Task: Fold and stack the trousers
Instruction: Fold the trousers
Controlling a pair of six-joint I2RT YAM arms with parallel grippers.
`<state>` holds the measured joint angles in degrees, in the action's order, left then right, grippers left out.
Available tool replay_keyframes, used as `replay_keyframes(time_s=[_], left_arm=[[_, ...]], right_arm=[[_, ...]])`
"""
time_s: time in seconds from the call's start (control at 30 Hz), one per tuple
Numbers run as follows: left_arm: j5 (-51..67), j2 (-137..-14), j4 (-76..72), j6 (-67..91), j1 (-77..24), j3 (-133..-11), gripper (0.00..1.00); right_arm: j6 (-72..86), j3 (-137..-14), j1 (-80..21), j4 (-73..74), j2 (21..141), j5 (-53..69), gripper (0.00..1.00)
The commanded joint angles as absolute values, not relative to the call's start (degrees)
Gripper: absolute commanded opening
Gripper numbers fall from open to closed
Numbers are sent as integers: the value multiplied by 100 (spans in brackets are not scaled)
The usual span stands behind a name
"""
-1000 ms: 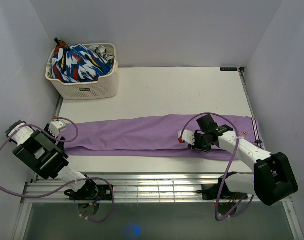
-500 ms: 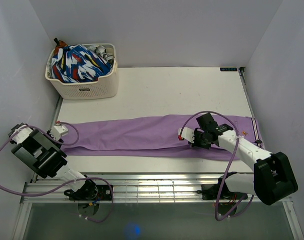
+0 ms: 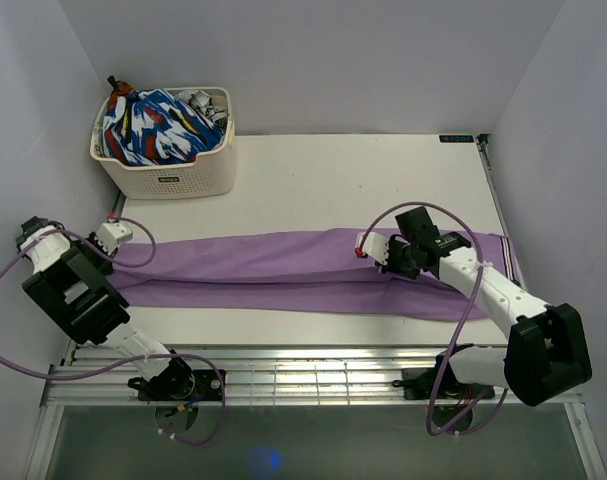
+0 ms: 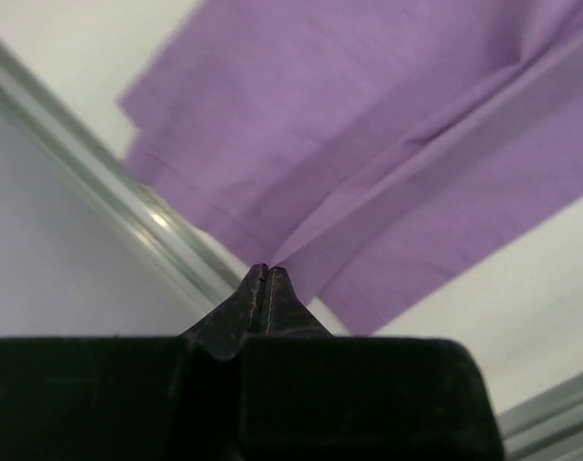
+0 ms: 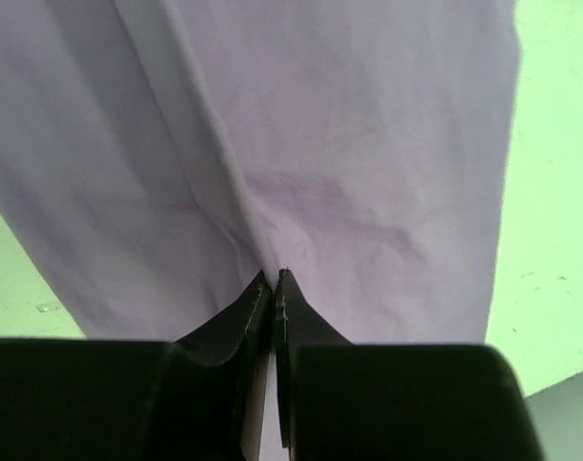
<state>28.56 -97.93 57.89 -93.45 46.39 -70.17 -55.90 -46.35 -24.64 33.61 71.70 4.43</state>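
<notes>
Left gripper [image 4: 264, 277]: fingers pressed together, pinching a ridge of lilac cloth near the leg hems, by the table's left edge.
Right gripper [image 5: 273, 280]: fingers likewise together, nipping a crease of cloth about two-thirds of the way toward the waist.
Trousers [image 3: 283, 268]: stretched lengthwise across the near half of the table, hems at the left and striped waistband at the right. The legs lie together as one long band. A raised fold runs along the band between the two pinches.
Handling: this looks like light, thin, limp cloth. It should drape and sag wherever it is not held, and it may slide easily on the smooth top. It seems in no way fragile. A small pinch may catch only the upper layer.
Where to hold: judged best at edges, the hem end and the mid-length seam line, gathering both layers so that the fold carries evenly.
Table [image 3: 363, 180]: white, with bare surface beyond the trousers.
Basket [image 3: 168, 180]: cream, at the far left corner, heaped with a blue, white and red patterned garment [image 3: 153, 125].
</notes>
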Motion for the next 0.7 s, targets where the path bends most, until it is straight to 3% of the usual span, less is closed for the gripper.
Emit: replay_keyframes(time_s=[0.0,0.17,0.4,0.53,0.67], left_arm=[[3707,-9765,5599,-8588,4553,-7873,0],[4113,-9493,5581,-8437,4562,-8227,0],[3422,-8833,5284,-9263,4562,-6576,0],[2753,-9008,4686,-9404,4719,-5540,0],[2461,-9377,4377,-9369,4878,-5326,0]], right_arm=[[-5599,-5281,-2163,3506,7163,606,8],[-5975,-5555,-1811,4121,6734,958,8],[-6293,-3949,-1811,4219,6073,1098,8],[-6240,-3412,-1889,4079,6196,1309,8],[-6231,-3182,-1916,3903,6407,1310,8]])
